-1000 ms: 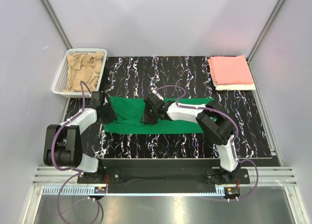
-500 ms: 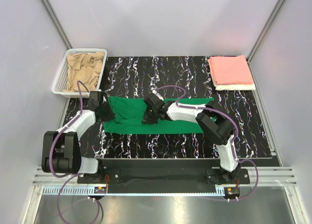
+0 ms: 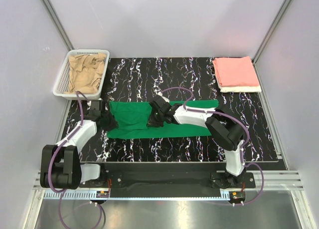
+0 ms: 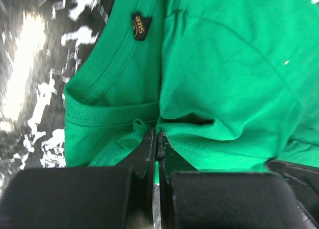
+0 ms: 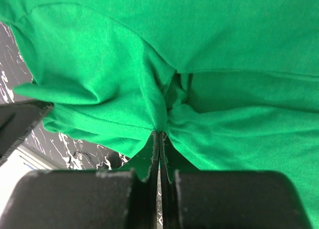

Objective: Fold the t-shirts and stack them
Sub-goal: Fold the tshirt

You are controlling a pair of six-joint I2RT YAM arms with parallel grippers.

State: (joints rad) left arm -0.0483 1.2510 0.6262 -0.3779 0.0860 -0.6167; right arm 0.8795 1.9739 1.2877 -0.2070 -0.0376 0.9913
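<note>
A bright green t-shirt [image 3: 130,118] lies spread across the middle of the table. My left gripper [image 3: 109,123] is shut on its left edge, beside the collar with its small dark label [image 4: 141,26]. A fold of green cloth [image 4: 224,89] bunches at the fingertips of this gripper [image 4: 157,135]. My right gripper [image 3: 152,121] is shut on a pinch of the shirt near its middle, and cloth [image 5: 124,79] puckers at this gripper's tips [image 5: 159,133]. A salmon pink t-shirt [image 3: 236,71] lies folded on a white one [image 3: 242,89] at the back right. A tan t-shirt [image 3: 85,72] lies crumpled in the basket.
The white mesh basket [image 3: 62,80] stands at the table's back left corner. The black marbled table top [image 3: 164,72] shows bare behind the green shirt, and a bare strip [image 3: 164,149] runs in front of it. Grey walls close in both sides.
Both grippers have shut on the green shirt. The left gripper has drawn toward the near left with the shirt's edge, and the cloth around both grips has bunched.
</note>
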